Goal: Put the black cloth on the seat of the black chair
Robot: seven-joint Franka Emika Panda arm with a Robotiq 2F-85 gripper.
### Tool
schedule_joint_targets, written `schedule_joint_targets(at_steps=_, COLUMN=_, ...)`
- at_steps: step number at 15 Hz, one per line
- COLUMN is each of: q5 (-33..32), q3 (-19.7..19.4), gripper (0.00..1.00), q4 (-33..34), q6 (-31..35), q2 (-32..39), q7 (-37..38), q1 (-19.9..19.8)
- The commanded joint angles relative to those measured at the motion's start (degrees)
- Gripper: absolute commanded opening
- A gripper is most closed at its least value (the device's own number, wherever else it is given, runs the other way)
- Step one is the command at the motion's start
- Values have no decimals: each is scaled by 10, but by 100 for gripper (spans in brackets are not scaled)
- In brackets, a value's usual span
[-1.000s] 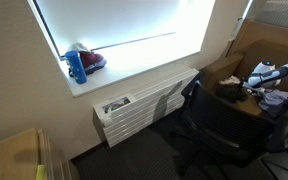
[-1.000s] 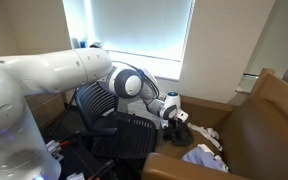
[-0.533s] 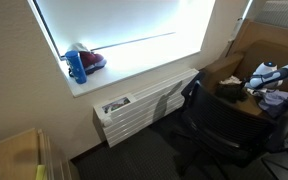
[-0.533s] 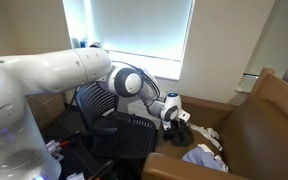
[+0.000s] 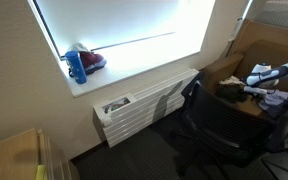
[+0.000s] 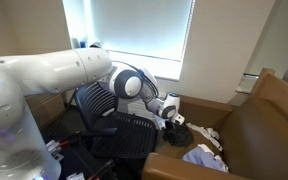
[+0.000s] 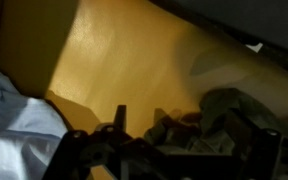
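The black cloth [image 7: 224,122] lies crumpled on the tan leather seat [image 7: 134,60]. It also shows in both exterior views [image 5: 229,86] [image 6: 187,130]. My gripper [image 7: 189,145] is low over it, with its dark fingers spread apart and the cloth's near edge between them. It looks open and is not closed on anything. In both exterior views the gripper [image 5: 252,88] [image 6: 174,115] hovers just above the cloth. The black chair [image 5: 219,125] [image 6: 114,122] stands beside the tan seat, and its seat is plainly visible in the second exterior view.
A pale bluish cloth [image 7: 14,120] [image 5: 275,100] [image 6: 204,157] lies next to the black one. A white radiator [image 5: 144,105] stands under the bright window, with a blue bottle [image 5: 76,66] on the sill. The brown sofa back [image 6: 264,120] rises behind.
My gripper has dropped slightly toward the black cloth. Nothing else has moved.
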Motion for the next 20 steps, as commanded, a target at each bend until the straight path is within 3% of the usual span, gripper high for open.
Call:
schedule_joint_targets(at_steps=1, q5=11, q3=-7, gripper=100, q4=2, q6=-5, q2=0, q7=-5, q1=6)
schedule_joint_targets(at_steps=3, q5=11, q3=-8, gripper=100, q4=2, q6=-4, q2=0, q7=-5, q1=7)
schedule_joint_targets(at_steps=6, q5=7, q3=-7, gripper=100, q4=-20, q6=116, q2=0, q7=-22, q1=2)
schedule_joint_targets(at_steps=9, q5=12, q3=-8, gripper=100, q4=-37, q6=180, q2=1, q7=-30, q1=3)
schedule_joint_targets(at_steps=10, q5=16, q3=-5, gripper=75, q4=-38, q6=173, q2=1, q7=-35, q1=0)
schedule_joint_targets(at_steps=11, q5=18, q3=-6, gripper=74, q4=-40, q6=166, q2=1, q7=-34, q1=-1)
schedule_joint_targets(at_steps=20, q5=36, q3=-6, gripper=10, q4=-41, q6=157, q2=2, q7=-30, q1=-11)
